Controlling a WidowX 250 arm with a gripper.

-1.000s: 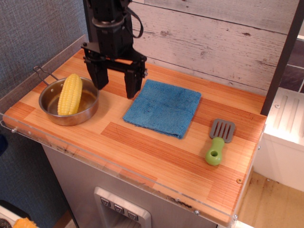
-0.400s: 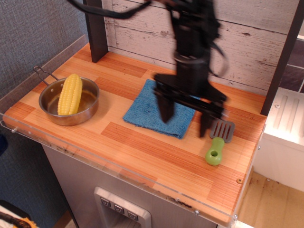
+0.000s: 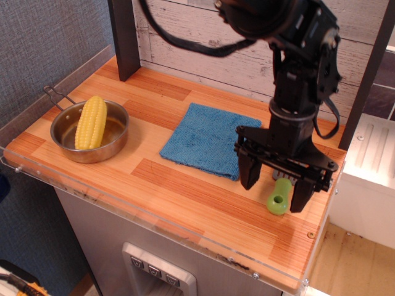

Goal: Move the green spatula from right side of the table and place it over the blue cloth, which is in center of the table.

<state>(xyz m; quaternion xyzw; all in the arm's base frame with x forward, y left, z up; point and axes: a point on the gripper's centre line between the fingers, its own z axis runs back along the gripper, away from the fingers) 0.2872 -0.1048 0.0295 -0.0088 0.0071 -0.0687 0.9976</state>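
Two black fingers (image 3: 250, 172) spread wide, nothing gripped, one tip left of the lime handle and the other right of it. Gripper (image 3: 276, 190) hanging low over the right side of the table (image 3: 185, 191), straddling the green spatula (image 3: 279, 196). Handle poking out between the tips, hole at its near end in plain sight; blade hidden behind the gripper body. Spatula lying flat on the wood, pointing roughly near-to-far, not lifted. Whether the fingertips touch the wood: cannot tell. Just left of the left finger, the blue cloth (image 3: 207, 139), flat and square in the middle of the table, its right near corner close to that finger, nothing on it. Well apart on the far left, a steel pan (image 3: 114, 148) with a yellow corn cob (image 3: 91, 121) leaning inside it. Above the gripper, the black arm (image 3: 299, 80) rising with cables looping towards the plank wall (image 3: 203, 31).
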